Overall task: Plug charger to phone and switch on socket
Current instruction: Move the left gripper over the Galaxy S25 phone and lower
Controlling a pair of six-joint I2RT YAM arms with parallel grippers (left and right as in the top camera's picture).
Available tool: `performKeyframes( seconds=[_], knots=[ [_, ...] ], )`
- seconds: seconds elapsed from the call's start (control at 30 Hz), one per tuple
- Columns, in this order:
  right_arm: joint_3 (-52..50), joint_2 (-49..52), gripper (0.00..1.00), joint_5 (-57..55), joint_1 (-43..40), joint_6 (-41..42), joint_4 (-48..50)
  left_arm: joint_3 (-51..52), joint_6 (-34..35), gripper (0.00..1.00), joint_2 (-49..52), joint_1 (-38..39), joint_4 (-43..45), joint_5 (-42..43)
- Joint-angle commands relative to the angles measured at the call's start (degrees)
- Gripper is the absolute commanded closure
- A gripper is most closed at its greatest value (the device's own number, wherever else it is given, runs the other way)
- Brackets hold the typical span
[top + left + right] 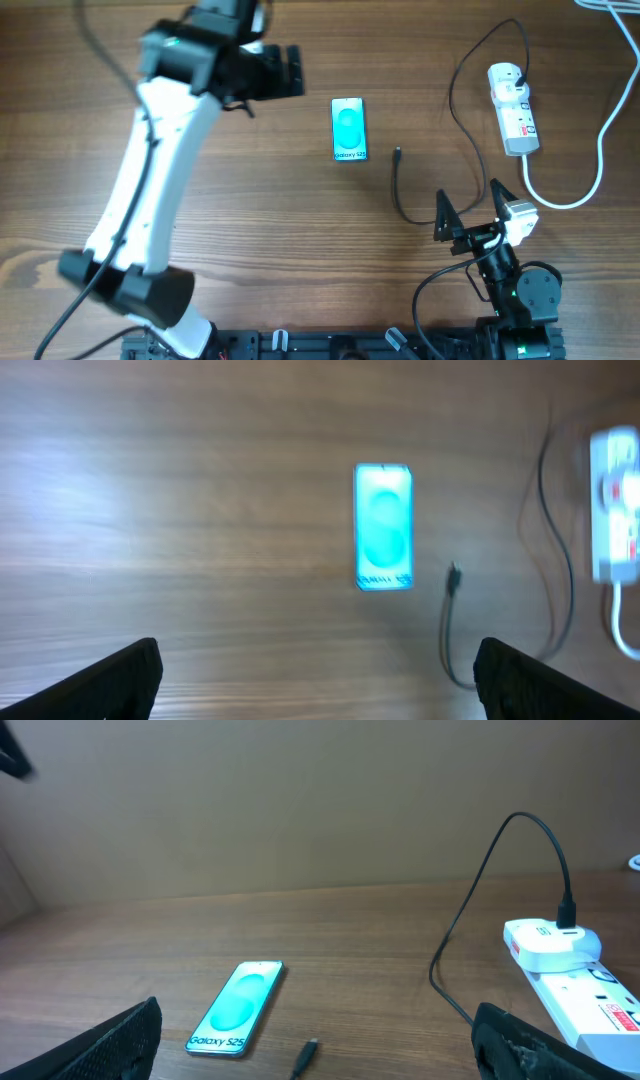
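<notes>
The phone [348, 128] lies flat mid-table, cyan screen up with "Galaxy" lettering; it also shows in the left wrist view [383, 527] and the right wrist view [238, 1008]. The charger's black plug tip [397, 153] lies free on the wood just right of the phone, also in the left wrist view [453, 575] and the right wrist view [305, 1054]. Its cable loops to the white adapter [504, 76] on the socket [514, 110] at the right. My left gripper [292, 71] is open and empty, left of the phone. My right gripper [468, 205] is open and empty near the front.
A thick white cord [600, 150] runs from the socket along the right edge. The black cable's loop [455, 95] lies between phone and socket. The left arm [150, 170] spans the table's left half.
</notes>
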State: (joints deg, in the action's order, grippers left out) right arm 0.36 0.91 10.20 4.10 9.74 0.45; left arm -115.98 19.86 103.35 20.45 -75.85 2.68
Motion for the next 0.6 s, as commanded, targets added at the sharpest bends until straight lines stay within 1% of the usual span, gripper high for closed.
performKeyframes(
  seconds=[0.0,0.07,0.2,0.27,0.37,0.57],
  knots=[
    [-0.07,-0.26,0.0,-0.74,0.24,-0.63,0.2,-1.4,4.15,0.0,2.27,3.34,2.71,5.11],
    [-0.07,-0.26,0.0,-0.76,0.24,-0.61,0.2,-1.4,11.69,0.0,3.85,5.25,2.89,1.22],
    [-0.07,-0.26,0.0,-0.74,0.24,-0.63,0.17,-1.33,14.08,0.0,9.25,10.78,3.32,-7.1],
    [-0.07,-0.26,0.0,-0.74,0.24,-0.63,0.17,-1.33,14.05,0.0,12.46,12.61,5.05,-7.37],
    [-0.07,-0.26,0.0,-0.76,0.24,-0.66,0.17,-1.33,14.08,0.0,15.96,13.38,8.41,-7.23],
    [-0.07,-0.26,0.0,-0.74,0.24,-0.61,0.17,-1.25,14.08,0.0,17.51,13.38,11.85,-7.23]
  ],
)
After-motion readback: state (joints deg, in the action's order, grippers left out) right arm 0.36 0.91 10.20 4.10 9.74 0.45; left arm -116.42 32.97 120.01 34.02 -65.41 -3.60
